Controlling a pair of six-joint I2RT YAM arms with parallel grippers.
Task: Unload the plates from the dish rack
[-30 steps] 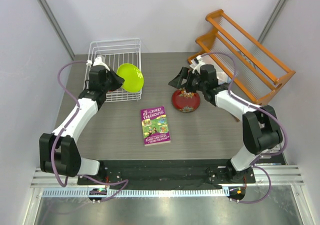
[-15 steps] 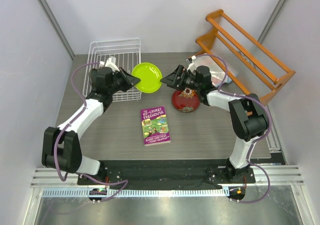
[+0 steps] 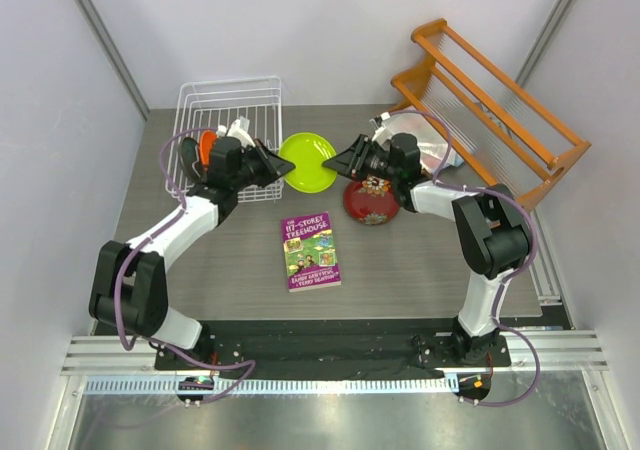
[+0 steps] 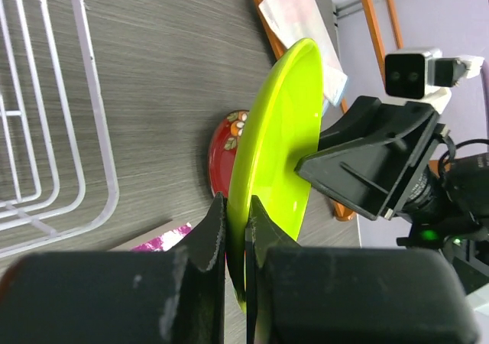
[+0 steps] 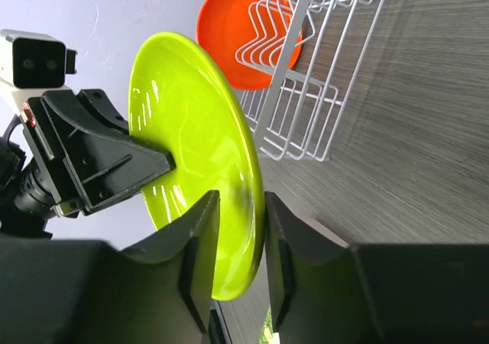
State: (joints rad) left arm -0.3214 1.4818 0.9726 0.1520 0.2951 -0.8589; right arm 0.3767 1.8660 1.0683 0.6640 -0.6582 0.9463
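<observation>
Lime green plate (image 3: 308, 162) has moved further right, clear of the dish rack (image 3: 228, 105), since a second ago, when it sat tilted at the rack's right front corner. It has also turned face-up to the top camera. Right gripper (image 5: 241, 206) has come in from the right and now sits over the plate's far rim; half a second ago it was short of it.

Left gripper (image 4: 235, 206) is clamped tight on the plate's rack-side rim, one finger on each face. Plate is held just right of the rack and not touching its wire. Right gripper's fingers straddle the opposite rim, one on each face. Can't tell whether they're pressing or slightly slack.

Rack contents: orange plate (image 5: 244, 30) stands upright between the tines, on the left side of the rack in the top view, behind the left wrist. Something dark is just left of it, can't tell what. Rest of the rack interior visible is bare wire.

Dark red plate (image 3: 372, 202) with a floral pattern lies flat on the table (image 3: 220, 260), well right of the rack, partly under the right arm. Purple-and-green book (image 3: 310, 250) lies flat in front of and right of the rack. Orange wooden rack (image 3: 490, 100) stands far right of the dish rack, at the table's back corner.
</observation>
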